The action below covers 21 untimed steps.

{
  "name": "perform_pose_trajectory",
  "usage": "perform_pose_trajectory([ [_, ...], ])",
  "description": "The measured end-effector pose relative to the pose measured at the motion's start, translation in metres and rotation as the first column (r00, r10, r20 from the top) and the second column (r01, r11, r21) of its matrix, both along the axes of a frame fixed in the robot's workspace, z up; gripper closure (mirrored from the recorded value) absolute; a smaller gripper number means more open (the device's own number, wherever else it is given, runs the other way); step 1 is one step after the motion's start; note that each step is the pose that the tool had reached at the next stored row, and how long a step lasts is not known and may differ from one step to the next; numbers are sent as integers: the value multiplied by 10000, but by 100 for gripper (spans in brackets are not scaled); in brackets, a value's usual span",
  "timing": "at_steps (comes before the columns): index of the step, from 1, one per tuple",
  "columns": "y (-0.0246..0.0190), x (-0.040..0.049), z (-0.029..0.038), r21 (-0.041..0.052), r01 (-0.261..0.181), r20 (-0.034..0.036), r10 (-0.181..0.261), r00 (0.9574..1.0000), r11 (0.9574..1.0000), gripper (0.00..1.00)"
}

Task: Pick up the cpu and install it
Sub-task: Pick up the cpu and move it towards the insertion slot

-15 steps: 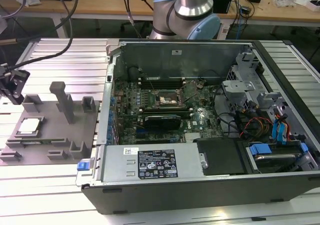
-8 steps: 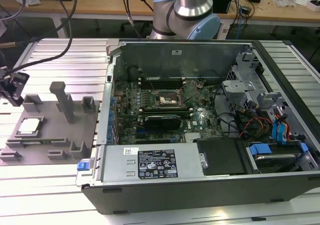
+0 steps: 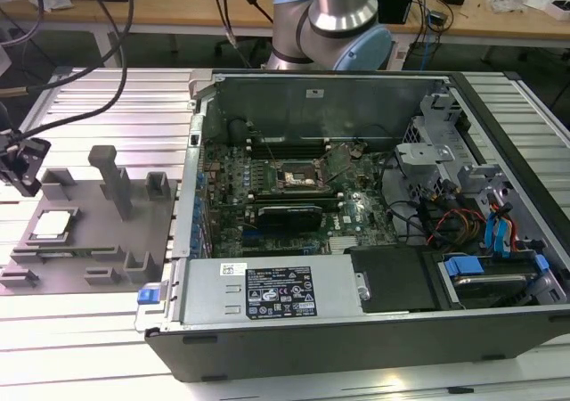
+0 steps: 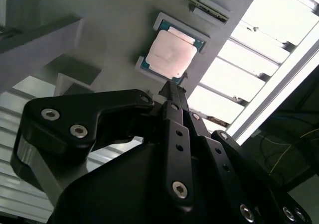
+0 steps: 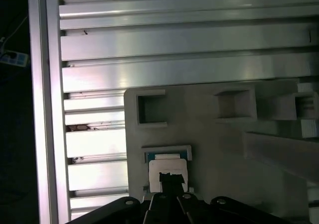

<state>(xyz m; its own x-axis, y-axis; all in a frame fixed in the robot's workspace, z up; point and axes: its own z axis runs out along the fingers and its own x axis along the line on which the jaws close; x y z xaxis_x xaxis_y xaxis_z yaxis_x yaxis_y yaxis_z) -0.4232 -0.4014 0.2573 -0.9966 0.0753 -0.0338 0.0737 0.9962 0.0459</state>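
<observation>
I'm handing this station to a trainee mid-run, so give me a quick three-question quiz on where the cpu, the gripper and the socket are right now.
1. True or false: the cpu sits in the socket inside the computer case.
2. In the exterior view, the gripper is: A, over the socket; B, at the exterior view's left, by the grey fixture tray; C, inside the computer case.
3. In both wrist views, which thing is the gripper nearest to?

Key: 1 false, it lies in a recess of the tray. 2 B. 3 the cpu.
</observation>
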Motion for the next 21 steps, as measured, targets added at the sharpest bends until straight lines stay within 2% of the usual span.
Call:
perform_pose_trajectory([
  [3, -36, -1, -82, 0, 0, -1, 0, 10000, 10000, 89],
  [14, -143, 0, -217, -60, -1, -32, 1, 10000, 10000, 89],
  [21, -152, 5, -355, -77, -6, -44, 6, 10000, 10000, 89],
])
